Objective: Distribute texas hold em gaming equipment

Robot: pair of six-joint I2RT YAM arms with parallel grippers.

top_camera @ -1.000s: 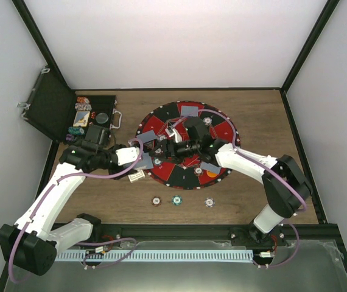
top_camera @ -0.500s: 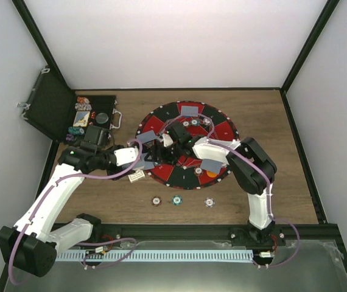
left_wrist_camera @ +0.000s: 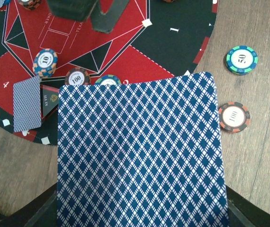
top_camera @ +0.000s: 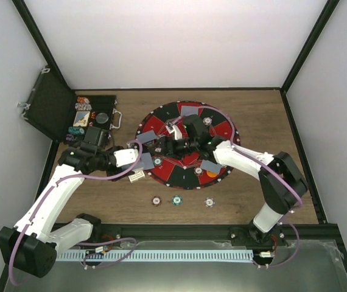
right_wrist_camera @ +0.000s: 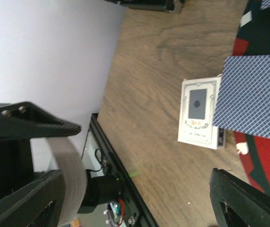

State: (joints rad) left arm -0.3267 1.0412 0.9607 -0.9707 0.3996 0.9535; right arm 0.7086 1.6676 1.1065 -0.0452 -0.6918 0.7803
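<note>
Blue diamond-backed playing cards [left_wrist_camera: 139, 156] (how many, I could not tell) sat clamped in the left gripper [top_camera: 138, 159] at the lower-left rim of the round red-and-black mat [top_camera: 168, 113], presumably for dealing, while the right gripper [top_camera: 163, 146] beside them hung spread and empty.

The nearest playing card [left_wrist_camera: 139, 151] has a navy back crossed by a white diamond lattice. The round mat [left_wrist_camera: 125, 56] is cut into red and black wedges traced with thin white lines. On the brown wood-grain worktop [left_wrist_camera: 253, 165], the teal chip [left_wrist_camera: 241, 59] carries dark and white edge stripes, and the brown chip [left_wrist_camera: 234, 117] has orange-red stripes around a white centre. An orange disc button [top_camera: 212, 173] sits at the mat's five o'clock.
</note>
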